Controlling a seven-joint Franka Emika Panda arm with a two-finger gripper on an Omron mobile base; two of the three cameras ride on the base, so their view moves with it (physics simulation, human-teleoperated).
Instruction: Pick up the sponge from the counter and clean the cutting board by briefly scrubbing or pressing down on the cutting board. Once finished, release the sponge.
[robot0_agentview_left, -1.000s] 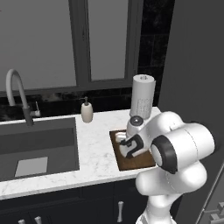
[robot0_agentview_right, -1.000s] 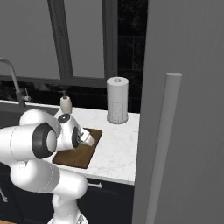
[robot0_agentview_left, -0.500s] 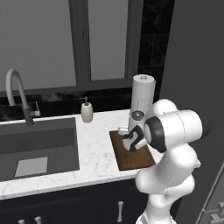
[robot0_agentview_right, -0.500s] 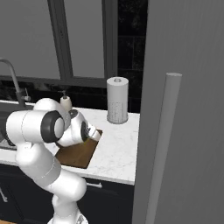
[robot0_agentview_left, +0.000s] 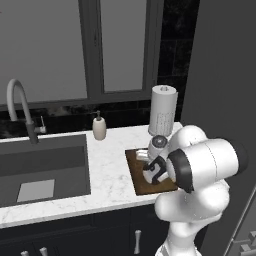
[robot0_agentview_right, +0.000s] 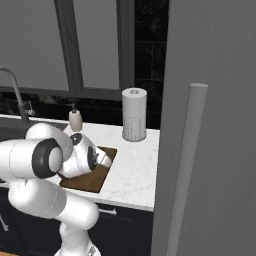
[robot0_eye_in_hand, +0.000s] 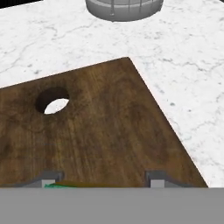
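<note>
Much of the cutting board (robot0_agentview_left: 145, 175) is hidden in the left base view, where we see the white arm folded low over it, its bulky elbow covering the board's right side. The claw (robot0_agentview_left: 153, 172) points down at the board, its tips too dark and small for us to read. A paper towel roll (robot0_agentview_left: 163, 109) and soap bottle (robot0_agentview_left: 99, 126) stand behind on the counter (robot0_agentview_left: 110, 170), left of which lies the sink (robot0_agentview_left: 40, 165).

From the right base view, we find the arm's elbow and wrist blocking the board's (robot0_agentview_right: 92, 180) left half; the claw itself is covered.

Looking along the hand, we see the board (robot0_eye_in_hand: 100, 127) close below, its hole (robot0_eye_in_hand: 52, 101) at upper left. Both fingertips (robot0_eye_in_hand: 51, 178) barely clear the bottom edge, and a thin green-and-yellow sliver of the sponge (robot0_eye_in_hand: 65, 185) shows between them, clamped in the claw (robot0_eye_in_hand: 104, 180) against the wood. Most of the sponge is cut off.
</note>
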